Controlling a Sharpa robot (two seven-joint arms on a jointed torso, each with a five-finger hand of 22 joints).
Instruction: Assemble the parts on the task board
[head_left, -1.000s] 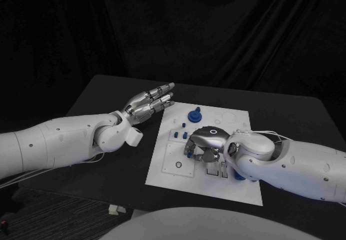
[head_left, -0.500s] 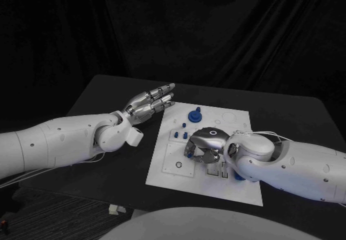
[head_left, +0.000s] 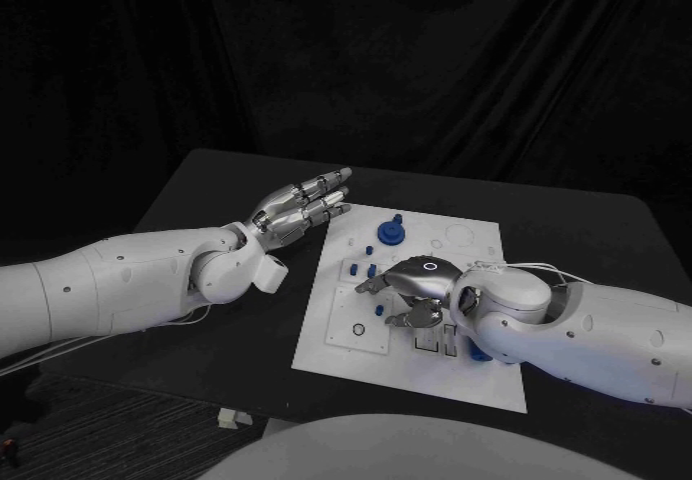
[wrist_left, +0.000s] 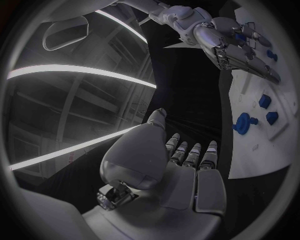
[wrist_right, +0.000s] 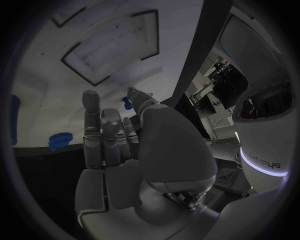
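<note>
two hands have different jobs at this moment. the right hand (head_left: 410, 290) hangs over the middle of the task board (head_left: 476, 380), palm down, and its fingers (wrist_right: 91, 107) are partly open with nothing between them, probably because it is between two parts and must be free to take the next one. several blue parts (head_left: 387, 232) stand on the far half of the board, and one small blue part (head_left: 381, 310) lies just under the fingertips. the left hand (head_left: 300, 208) waits beside the board's far left corner above the tabletop (head_left: 202, 190), flat and open, holding nothing, so it does not block the work. compared with one second ago, the right hand's fingers were curled down onto the board and now they are lifted and opened; the left hand has not moved
</note>
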